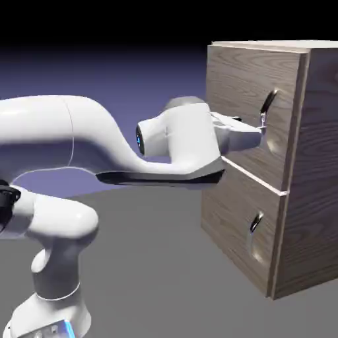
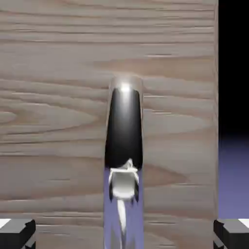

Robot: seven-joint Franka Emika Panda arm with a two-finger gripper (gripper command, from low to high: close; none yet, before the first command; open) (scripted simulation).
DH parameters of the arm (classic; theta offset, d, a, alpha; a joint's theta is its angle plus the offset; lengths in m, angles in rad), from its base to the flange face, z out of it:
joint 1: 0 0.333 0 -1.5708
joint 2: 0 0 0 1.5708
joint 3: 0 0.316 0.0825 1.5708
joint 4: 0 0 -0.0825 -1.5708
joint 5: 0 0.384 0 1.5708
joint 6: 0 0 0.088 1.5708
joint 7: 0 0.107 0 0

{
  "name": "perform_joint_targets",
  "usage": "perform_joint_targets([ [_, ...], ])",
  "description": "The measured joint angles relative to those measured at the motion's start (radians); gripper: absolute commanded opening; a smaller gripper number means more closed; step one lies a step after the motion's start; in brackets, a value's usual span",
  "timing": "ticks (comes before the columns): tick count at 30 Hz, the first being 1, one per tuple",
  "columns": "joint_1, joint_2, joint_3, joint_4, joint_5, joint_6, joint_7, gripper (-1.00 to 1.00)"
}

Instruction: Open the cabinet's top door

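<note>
The cabinet (image 1: 247, 99) stands at the exterior view's right, its front turned toward the arm (image 1: 86, 132). The top door (image 1: 234, 82) is the upper and taller of its two panels, and it looks closed, lying flush with the frame. Its curved handle (image 1: 268, 102) runs upright near the door's edge, bowed out from the wood, which leaves a gap behind it for a finger to slip into. The lower door (image 1: 231, 218) has a handle of its own (image 1: 255, 228) and is shut too.

The pincer (image 2: 124, 235) is spread wide, its tips near the bottom corners of the hand view, with the handle rising between them, well clear of either one. That spread suits an upright bar: one tip can pass on each side of it. The hand points straight at the door, so the bar sits about midway between the tips, which I judge a fair line for a grip.

Whether the tips are already level with the bar is hard to tell, since the hand hides part of the handle from outside. The next move calls for a small advance if needed, then closing on the bar and drawing it away from the cabinet along the door's swing. Closing too shallow could let the smooth metal slide free.
</note>
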State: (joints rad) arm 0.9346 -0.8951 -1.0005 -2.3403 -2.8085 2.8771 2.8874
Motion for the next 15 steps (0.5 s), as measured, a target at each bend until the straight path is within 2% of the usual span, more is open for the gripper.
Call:
perform_joint_targets([
  [1, 0.034, 0.015, -0.022, 0.024, -0.007, -0.007, 0.005, 0.00],
  [2, 0.069, 0.031, -0.044, 0.049, -0.013, -0.014, 0.010, -1.00],
  [4, 0.069, 0.031, -0.044, 0.049, -0.013, -0.014, 0.010, -1.00],
  [15, -0.330, 0.029, 0.302, -0.203, 0.212, -0.151, 0.007, -1.00],
])
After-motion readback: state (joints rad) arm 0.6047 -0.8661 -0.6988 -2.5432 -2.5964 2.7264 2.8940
